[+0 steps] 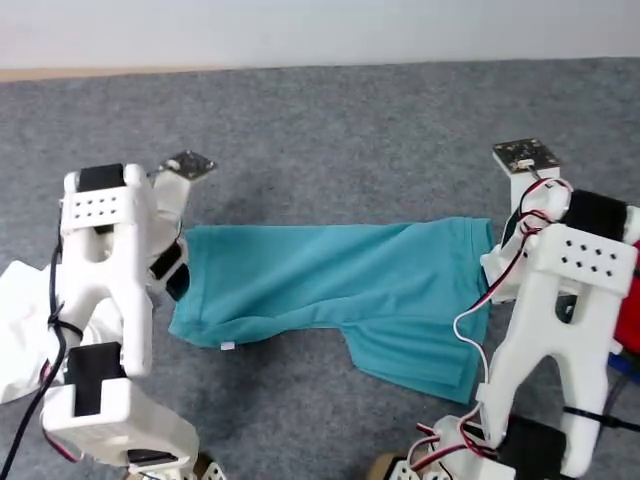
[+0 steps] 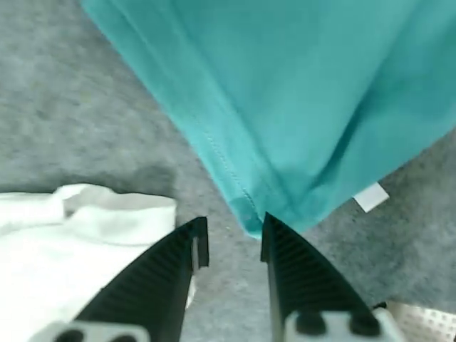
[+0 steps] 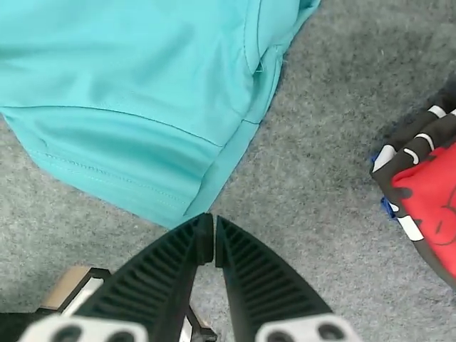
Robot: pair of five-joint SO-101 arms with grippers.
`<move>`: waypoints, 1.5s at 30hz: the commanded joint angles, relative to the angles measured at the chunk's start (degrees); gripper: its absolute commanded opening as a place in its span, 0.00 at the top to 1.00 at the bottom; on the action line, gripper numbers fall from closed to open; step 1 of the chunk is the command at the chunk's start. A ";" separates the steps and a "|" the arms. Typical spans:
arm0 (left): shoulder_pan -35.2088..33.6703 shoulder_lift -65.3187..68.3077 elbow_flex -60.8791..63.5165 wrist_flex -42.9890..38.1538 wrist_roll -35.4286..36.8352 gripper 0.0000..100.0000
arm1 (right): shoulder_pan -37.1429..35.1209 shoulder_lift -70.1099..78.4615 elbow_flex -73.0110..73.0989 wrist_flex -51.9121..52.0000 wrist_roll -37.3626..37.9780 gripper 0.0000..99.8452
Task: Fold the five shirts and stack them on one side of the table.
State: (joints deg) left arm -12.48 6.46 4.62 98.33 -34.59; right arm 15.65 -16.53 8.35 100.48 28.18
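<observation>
The teal shirt (image 1: 330,290) is lying half-folded in the middle of the desk (image 1: 350,120). The left gripper (image 2: 231,239) is hovering parted at its hem corner, probably lining up a pinch; the right gripper (image 3: 214,235) is hanging clenched, empty, beside the opposite end.

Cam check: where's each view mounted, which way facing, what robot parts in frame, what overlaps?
High view: fixed above the table, facing down; left arm and right arm flank the teal shirt.
Left wrist view: on left arm, looking down past the open left claw at the shirt's tagged corner and a white garment.
Right wrist view: on right arm, looking down past the shut right claw at the shirt's edge and a red garment.
Shared: all three show the teal shirt and table.
</observation>
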 commanded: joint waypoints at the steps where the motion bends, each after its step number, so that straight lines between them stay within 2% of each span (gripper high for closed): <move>1: -0.62 -2.64 -5.14 2.11 0.35 0.87 | -0.48 -1.54 -0.35 0.92 0.62 0.99; 7: 1.76 0.09 -5.67 -1.67 5.36 0.92 | -1.63 -0.66 -0.26 -3.65 0.35 0.99; 13: 7.56 6.77 -6.73 -7.82 10.90 0.92 | -4.97 10.15 -1.49 -9.10 0.35 0.99; 17: 9.76 10.99 -9.80 -12.57 13.89 0.92 | -6.55 17.54 -6.51 -11.56 0.35 0.99; 22: 9.93 19.08 -14.46 -16.53 14.24 0.92 | -7.16 25.71 -15.91 -10.86 0.35 0.99; 33: 9.41 37.98 -36.62 -12.48 14.07 0.92 | -6.55 28.88 -30.51 -1.01 0.62 0.99; 40: 5.27 47.82 -55.25 -9.14 13.98 0.92 | -3.12 28.88 -33.14 1.27 0.70 0.99; 45: 2.99 53.89 -68.26 -2.99 13.89 0.92 | -1.71 28.88 -33.14 1.27 0.70 0.99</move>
State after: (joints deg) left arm -7.91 59.74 -55.43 91.47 -20.79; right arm 12.92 12.92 -22.15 100.13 28.26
